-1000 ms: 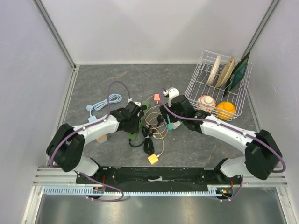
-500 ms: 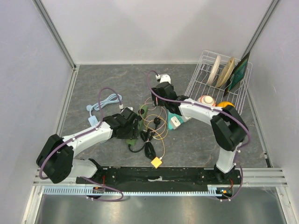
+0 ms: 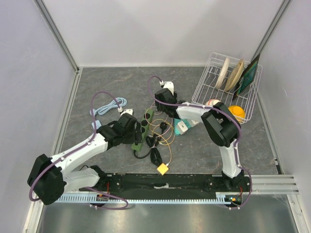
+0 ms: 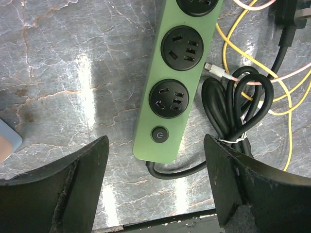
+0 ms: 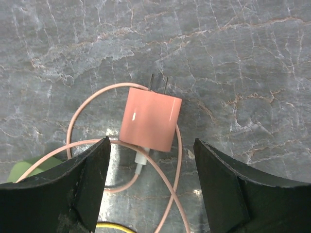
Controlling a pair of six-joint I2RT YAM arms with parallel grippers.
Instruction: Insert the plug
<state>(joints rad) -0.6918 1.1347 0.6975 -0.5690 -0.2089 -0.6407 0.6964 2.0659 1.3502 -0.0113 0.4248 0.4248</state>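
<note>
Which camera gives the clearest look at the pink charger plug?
Right wrist: the pink charger plug lies flat, both prongs showing. In top external the right arm hides it; left wrist misses it.

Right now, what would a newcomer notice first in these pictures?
A green power strip lies mid-table beside a tangle of cables. A pink plug lies flat near its far end, prongs bare. A white dish rack holding plates stands at the far right.
</note>
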